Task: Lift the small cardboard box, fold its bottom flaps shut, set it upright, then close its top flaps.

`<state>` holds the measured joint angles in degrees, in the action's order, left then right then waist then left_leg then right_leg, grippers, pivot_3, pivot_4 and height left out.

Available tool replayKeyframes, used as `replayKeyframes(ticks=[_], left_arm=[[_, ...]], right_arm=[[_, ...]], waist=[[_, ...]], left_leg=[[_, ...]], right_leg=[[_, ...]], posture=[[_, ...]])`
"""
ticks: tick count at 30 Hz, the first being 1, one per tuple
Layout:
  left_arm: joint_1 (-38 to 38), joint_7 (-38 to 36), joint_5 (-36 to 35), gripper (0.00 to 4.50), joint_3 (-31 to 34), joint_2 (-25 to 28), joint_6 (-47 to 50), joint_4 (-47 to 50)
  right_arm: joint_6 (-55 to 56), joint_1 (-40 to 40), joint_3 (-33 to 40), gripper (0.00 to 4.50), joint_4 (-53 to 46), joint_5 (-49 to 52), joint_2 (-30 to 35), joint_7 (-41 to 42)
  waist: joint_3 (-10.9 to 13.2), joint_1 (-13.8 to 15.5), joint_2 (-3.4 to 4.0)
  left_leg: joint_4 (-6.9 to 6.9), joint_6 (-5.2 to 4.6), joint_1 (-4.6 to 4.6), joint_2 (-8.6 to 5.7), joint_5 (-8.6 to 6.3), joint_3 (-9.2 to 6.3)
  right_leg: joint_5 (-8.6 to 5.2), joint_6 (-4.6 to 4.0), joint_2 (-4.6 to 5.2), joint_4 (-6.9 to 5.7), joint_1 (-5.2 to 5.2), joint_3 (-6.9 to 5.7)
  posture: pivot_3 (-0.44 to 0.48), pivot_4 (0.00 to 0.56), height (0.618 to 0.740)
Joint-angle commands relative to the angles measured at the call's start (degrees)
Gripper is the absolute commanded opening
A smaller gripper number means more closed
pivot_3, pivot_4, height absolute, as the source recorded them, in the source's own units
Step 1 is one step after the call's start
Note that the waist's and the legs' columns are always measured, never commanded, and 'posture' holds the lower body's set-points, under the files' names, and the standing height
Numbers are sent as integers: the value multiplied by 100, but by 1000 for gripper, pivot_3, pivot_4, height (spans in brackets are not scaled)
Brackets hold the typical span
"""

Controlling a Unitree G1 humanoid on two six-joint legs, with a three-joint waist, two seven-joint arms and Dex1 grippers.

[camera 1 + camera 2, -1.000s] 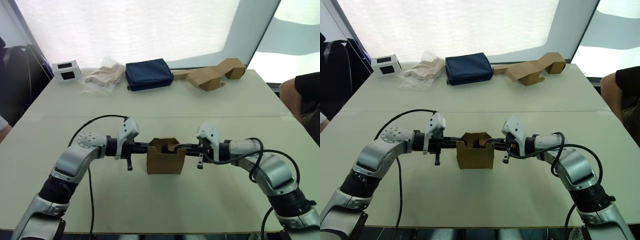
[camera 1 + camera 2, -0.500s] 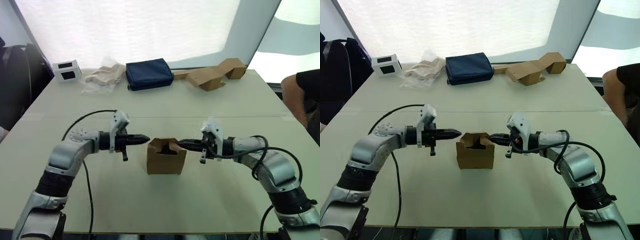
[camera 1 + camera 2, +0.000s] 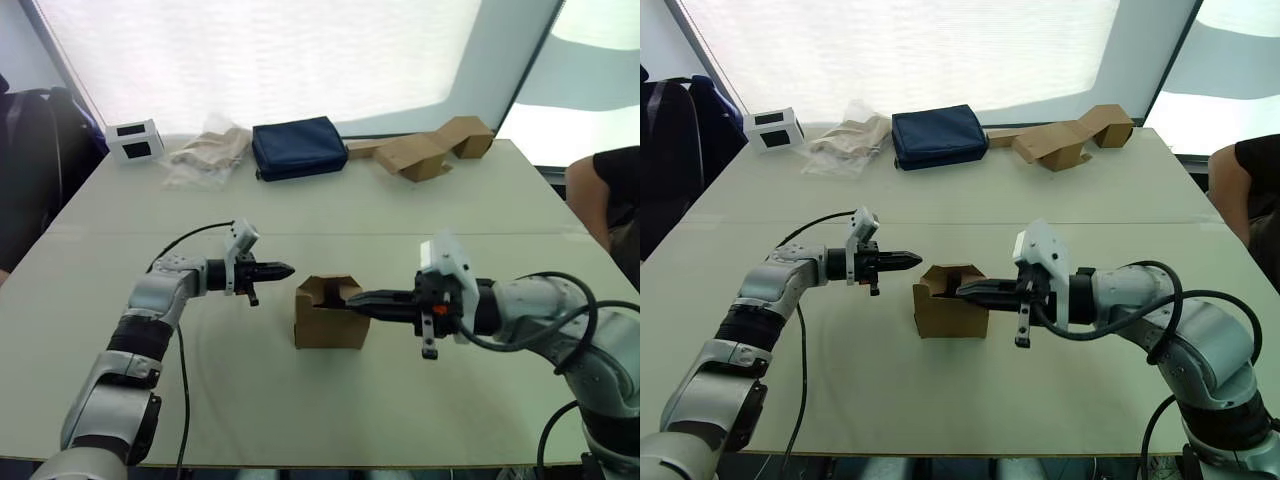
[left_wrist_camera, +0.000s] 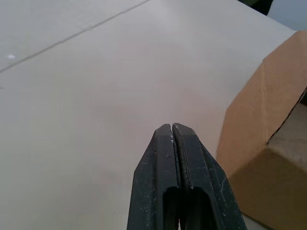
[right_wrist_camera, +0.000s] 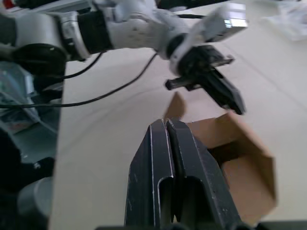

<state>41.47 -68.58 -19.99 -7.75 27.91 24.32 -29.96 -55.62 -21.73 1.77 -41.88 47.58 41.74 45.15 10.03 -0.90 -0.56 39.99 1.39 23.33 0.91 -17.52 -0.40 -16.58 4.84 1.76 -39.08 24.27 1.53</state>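
Left gripper point(image 3: 288, 269): two black fingers pressed flat together, nothing between them, matte plastic with fine scuffs. It sits left of centre in the left eye view, tips aimed at the box and just short of it, not touching.

Right gripper point(image 3: 352, 297): fingers likewise closed on each other, empty. The tips reach over the right edge of the box's open top; whether they touch the cardboard cannot be told. A thin black cable loops from the white wrist housing behind it.

Small cardboard box point(image 3: 330, 319): plain brown corrugated board, squat and roughly cubic, standing at frame centre on the table point(image 3: 330, 410) with its open end up. The top flaps point(image 3: 335, 287) stand partly raised, short, one with a notched or angled edge; the inside is in shadow. The bottom flaps are hidden under the box.

Table: pale, smooth, matte surface with a faint seam running across it behind the box.

Far edge, upper part of the frame, well apart from the box:
- white device point(image 3: 134, 141) with dark panels, upper left
- crumpled clear plastic bag point(image 3: 207, 152) with something beige inside
- dark blue fabric pouch point(image 3: 297, 147), soft, rectangular
- folded cardboard pieces point(image 3: 430, 148), angular, upper right

A person's arm point(image 3: 600, 195) in a black sleeve shows at the right edge, beyond the table. Nothing lies between either gripper and the box.
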Motion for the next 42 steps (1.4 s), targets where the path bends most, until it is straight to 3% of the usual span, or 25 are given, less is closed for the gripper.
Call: replayKeyframes(ticks=[1,9,21,42], left_arm=[[189,-240,130,7,-50,-91,-165,-141],[86,-373,85,7,-65,-167,310,411],[-242,-313,71,7,-46,-102,855,1241],[-441,-307,216,7,-30,-113,296,787]], right_arm=[[5,124,-119,0,-309,204,-120,-263],[158,85,-773,0,-259,-291,-231,-646],[318,-27,-1031,0,-9,-562,-290,-639],[635,-318,-1747,0,733,-1495,-554,-564]], waist=[[0,13,0],[0,15,0],[0,10,0],[0,15,0]], left_leg=[[0,0,0,1,0,-1],[0,0,2,3,0,-4],[0,0,2,5,0,-4],[0,0,2,4,0,-4]], right_leg=[[0,0,-3,0,0,-1],[0,-1,-3,0,3,-1],[0,-1,-2,0,2,-1],[0,-1,-2,0,3,-1]], posture=[[0,150,740],[0,150,740],[0,150,740],[0,150,740]])
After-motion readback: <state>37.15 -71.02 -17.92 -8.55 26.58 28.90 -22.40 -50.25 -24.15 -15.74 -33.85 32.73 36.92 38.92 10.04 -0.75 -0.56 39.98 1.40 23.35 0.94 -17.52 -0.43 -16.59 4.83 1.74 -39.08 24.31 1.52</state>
